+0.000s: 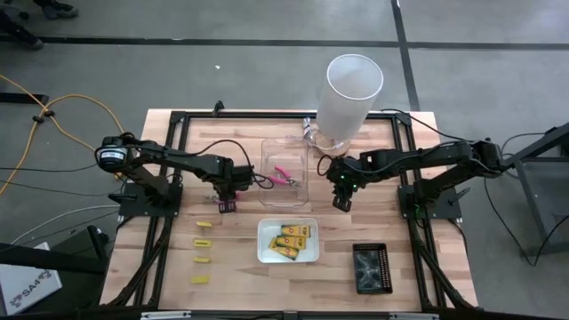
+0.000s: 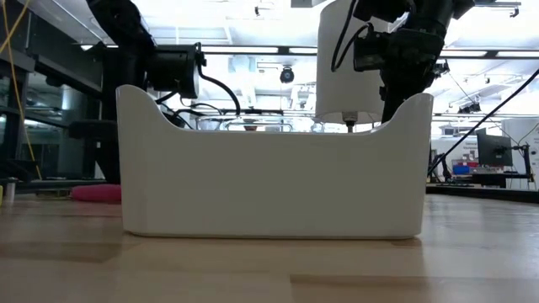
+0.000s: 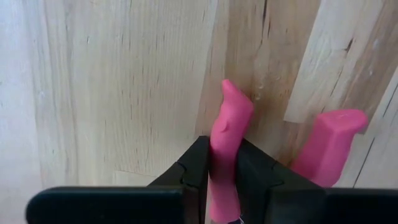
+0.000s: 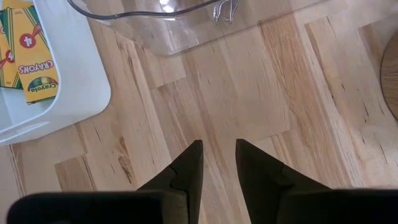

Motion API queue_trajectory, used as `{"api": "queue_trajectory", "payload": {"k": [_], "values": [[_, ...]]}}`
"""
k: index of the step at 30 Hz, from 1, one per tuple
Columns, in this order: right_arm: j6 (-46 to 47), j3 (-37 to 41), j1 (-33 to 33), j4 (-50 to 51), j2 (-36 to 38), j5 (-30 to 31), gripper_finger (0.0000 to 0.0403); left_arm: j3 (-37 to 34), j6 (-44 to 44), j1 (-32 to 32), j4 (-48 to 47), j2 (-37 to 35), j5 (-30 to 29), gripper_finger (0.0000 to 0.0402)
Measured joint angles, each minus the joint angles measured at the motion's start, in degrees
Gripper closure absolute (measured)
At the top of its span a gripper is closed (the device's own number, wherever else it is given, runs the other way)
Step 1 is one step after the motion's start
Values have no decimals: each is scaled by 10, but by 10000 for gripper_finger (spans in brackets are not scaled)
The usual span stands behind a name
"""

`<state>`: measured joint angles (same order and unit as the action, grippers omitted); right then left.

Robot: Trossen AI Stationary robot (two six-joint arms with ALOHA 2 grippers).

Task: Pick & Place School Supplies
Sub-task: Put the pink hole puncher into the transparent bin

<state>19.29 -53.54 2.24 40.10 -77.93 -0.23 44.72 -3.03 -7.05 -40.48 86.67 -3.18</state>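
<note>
My left gripper [image 1: 224,204] is down at the table, left of the clear tray [image 1: 265,182], and is shut on a pink-handled tool [image 3: 227,134]. That tool shows as a low pink shape [image 2: 95,192] in the low view. A second pink-handled tool [image 1: 284,175] lies inside the clear tray. Yellow-orange crayon packets [image 1: 291,240] lie flat in the white tray [image 1: 263,253], and at least two packets show in the right wrist view. Several tiny yellow blocks [image 1: 204,242] lie in a column on the wood. My right gripper [image 1: 341,201] hovers open over bare wood [image 4: 219,155] and touches nothing. My left gripper pinches one pink handle [image 3: 225,149] of the tool between its two fingers, coming from above and pointing down. The handle's free end [image 3: 233,99] sticks out past the fingertips, and the other handle [image 3: 329,143] stands free beside them. In the low view the tool lies low along the table top.
A tall white cylinder [image 1: 349,93] stands at the table's far side, by the clear tray's far right corner. A black tray [image 1: 372,268] sits near the right front. The white tray's wall [image 2: 269,177] fills the low view. Bare wood lies between the trays.
</note>
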Motion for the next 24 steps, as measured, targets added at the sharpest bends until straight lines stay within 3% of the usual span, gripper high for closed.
{"api": "queue_trajectory", "payload": {"k": [9, 16, 24], "values": [[0, 0, 0, 0, 0, 0, 316, 0, -19, 1, -35, -34, -1, 353], [0, 0, 0, 0, 0, 0, 316, 19, -33, 1, -23, -116, 1, 354], [0, 0, 0, -1, 0, 0, 316, 66, -61, 1, 52, -225, -7, 354]]}}
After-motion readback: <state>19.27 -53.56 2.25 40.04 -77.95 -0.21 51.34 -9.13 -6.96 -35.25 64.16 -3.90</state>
